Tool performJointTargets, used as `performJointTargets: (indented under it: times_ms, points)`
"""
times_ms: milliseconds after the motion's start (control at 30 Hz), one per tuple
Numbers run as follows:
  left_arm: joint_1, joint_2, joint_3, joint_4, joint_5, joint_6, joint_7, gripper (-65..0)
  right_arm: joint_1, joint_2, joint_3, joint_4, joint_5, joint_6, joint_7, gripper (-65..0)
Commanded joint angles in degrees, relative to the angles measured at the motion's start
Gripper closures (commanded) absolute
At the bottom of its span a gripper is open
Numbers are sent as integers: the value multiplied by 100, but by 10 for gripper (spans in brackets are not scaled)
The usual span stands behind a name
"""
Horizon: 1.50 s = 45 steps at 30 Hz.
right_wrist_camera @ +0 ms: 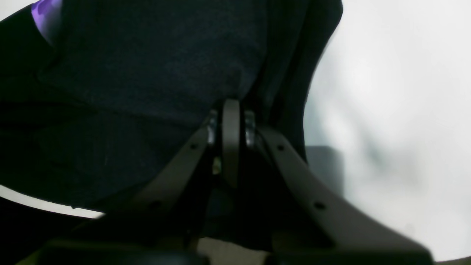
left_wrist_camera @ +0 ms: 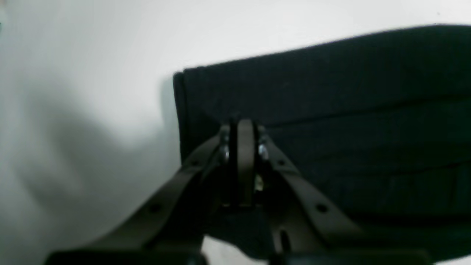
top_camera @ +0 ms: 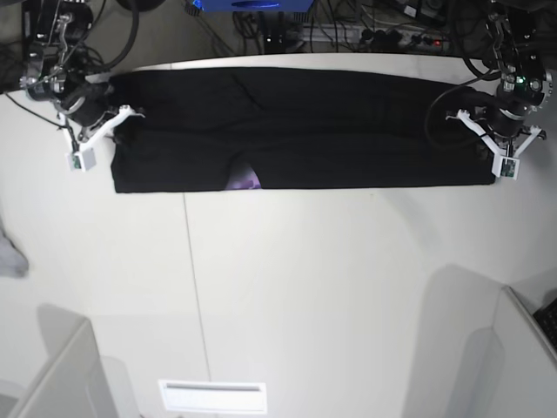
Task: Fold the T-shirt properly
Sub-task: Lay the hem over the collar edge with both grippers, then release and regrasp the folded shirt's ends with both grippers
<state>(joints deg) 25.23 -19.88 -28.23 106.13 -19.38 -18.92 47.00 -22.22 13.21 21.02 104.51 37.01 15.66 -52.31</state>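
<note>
Left gripper (left_wrist_camera: 243, 127) and right gripper (right_wrist_camera: 231, 106), both pressed together, each pinch the shirt (top_camera: 296, 131) ends, upper frame; uneven pull risks skewed fold.

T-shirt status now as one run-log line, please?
T-shirt: long band on table | left gripper: shut on T-shirt | right gripper: shut on T-shirt
</note>
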Motion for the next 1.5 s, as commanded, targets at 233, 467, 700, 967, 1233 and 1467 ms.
performJointTargets:
  times_ms: [233,467,700,967,1233,1467]
  points:
    - [30,-118,-100,73,8,15,-98,-298,-16,81,48,77,48,30,84,-114]
    - [-13,120,-856,302,-54,15,-116,-471,-165,37,567,129,48,47,102,-228]
    - [-84,638,-1155,601,-62,6,-151,-184,-200,-121,540,683,74,91,102,-146]
    - [-515,920,-935,135,8,24,-142,0,310,-253,189,77,39,742,102,0]
    - [-963,893,-918,-1210,8,32,-160,0,767,-86,180,-1137,30,759,286,0]
    - [-1570,885,-900,-2019,17,41,-160,0,1391,204,171,-2473,30,750,656,0]
